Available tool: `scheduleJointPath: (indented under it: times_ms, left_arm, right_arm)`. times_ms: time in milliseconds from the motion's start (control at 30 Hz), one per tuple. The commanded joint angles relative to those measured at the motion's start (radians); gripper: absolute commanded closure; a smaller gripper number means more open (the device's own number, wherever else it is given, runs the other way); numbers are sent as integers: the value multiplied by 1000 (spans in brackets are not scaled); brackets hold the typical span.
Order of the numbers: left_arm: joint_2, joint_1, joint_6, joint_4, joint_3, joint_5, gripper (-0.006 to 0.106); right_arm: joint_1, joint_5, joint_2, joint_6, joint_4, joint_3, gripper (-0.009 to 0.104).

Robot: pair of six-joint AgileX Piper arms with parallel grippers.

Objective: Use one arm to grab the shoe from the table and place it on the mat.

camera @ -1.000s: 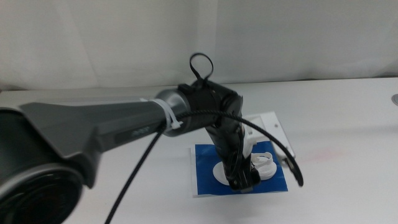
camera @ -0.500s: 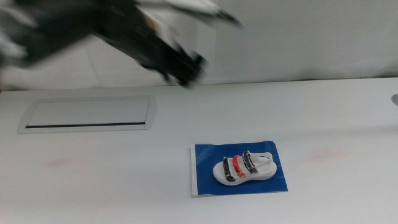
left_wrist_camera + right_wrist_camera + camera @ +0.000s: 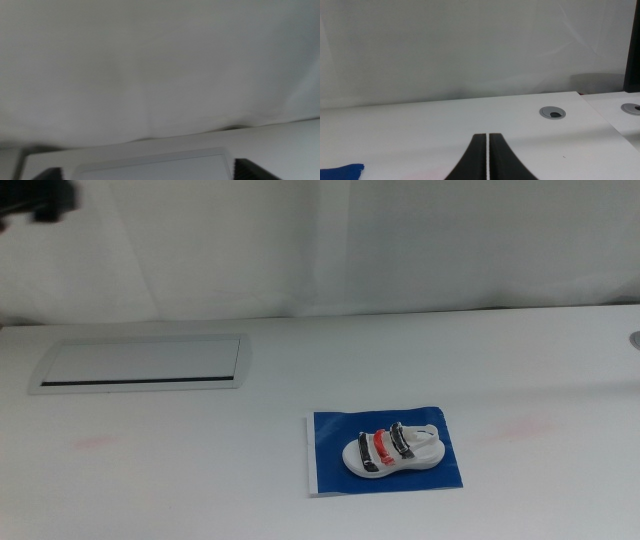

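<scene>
One shoe (image 3: 393, 449) lies on its sole on the mat (image 3: 330, 465), toe toward the mat's left side, heel strap toward its right, wholly inside the blue sheet and touching nothing else; the mat lies flat on the table (image 3: 200, 470), with the long recessed panel (image 3: 140, 364) well apart up-left. By my reckoning the placing is done, so little can go wrong unless I come back: a sweep low over the mat could clip the light sandal and slide it off the sheet, or catch the mat's edge and drag both across the smooth top. My left gripper (image 3: 145, 176) is raised far from the shoe, facing the back wall and the panel, its two dark jaw tips standing wide apart at the frame's corners, holding nothing. My right gripper (image 3: 487, 155) waits low at the table's near side, jaws pressed almost together with only a hairline between them, empty; a corner of the mat shows just beside it, the shoe itself out of its sight.
</scene>
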Motion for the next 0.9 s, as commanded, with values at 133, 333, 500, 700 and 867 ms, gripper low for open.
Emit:
scheduleJointPath:
  times_ms: [133,333,500,700,867]
  left_arm:
    - [-274,33,-25,-14,304,-186,79]
    - [-531,33,-25,-14,521,-230,102]
    - [-897,33,-29,-16,771,-329,102]
    - [-1123,33,-36,-92,1001,-476,102]
    - [-1160,33,-33,-84,1195,-588,102]
  right_arm:
    - [-4,-6,-6,-2,-8,38,97]
    - [-4,-8,-6,-2,-8,38,97]
    - [-4,-8,-6,-2,-5,38,97]
    - [-4,-8,-6,-2,-5,38,97]
    - [-4,-8,-6,-2,-5,38,97]
